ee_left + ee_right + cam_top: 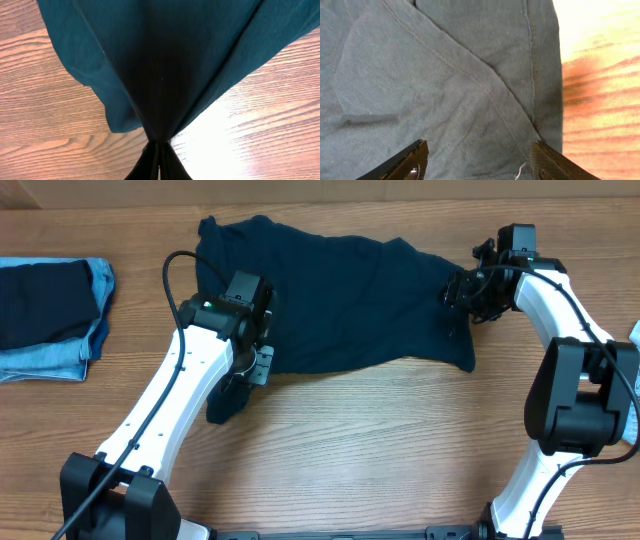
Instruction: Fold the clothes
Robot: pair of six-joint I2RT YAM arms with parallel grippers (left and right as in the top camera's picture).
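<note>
now left pincer (159, 150) clamps the shirt (350, 300), right pincer (480, 167) gapes over it: seemingly securing grips before folding; next the right should close on cloth.

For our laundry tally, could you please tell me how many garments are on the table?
3: a navy shirt spread out centrally; at the left edge, a folded dark garment lying on light blue denim. Others may be hidden underneath.

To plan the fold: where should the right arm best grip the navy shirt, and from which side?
Probably the stitched edge of the navy shirt, from above: it lies flat by the table, under the right gripper with open jaws.
</note>
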